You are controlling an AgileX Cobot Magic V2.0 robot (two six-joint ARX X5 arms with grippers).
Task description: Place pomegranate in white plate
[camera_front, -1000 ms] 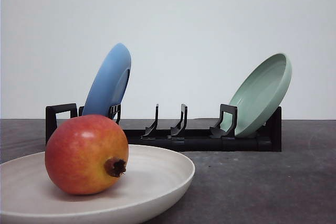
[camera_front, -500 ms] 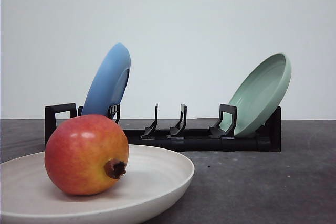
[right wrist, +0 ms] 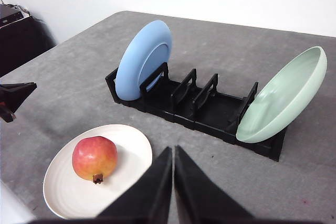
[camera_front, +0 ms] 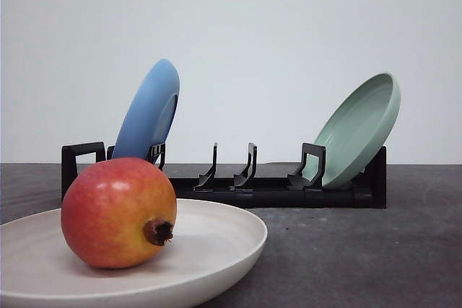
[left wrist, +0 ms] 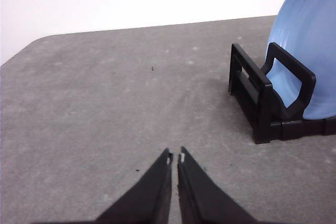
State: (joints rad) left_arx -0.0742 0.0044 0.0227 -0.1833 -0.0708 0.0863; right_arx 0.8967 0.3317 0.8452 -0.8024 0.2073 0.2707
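The pomegranate (camera_front: 118, 212) lies in the white plate (camera_front: 216, 239) near the tabletop's front edge, crown nub facing you. Behind it you see the black rack (camera_front: 260, 189) — blue plate (camera_front: 148, 115) at one end, mint-green plate (camera_front: 359, 129) at the other. Left gripper (left wrist: 175, 157) and right gripper (right wrist: 173, 150) — both pinched closed, empty.

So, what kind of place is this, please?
Probably a lab or test tabletop, not a real kitchen: a bare grey table, a plain white wall behind, and only a black dish rack, three plates and one pomegranate laid out.
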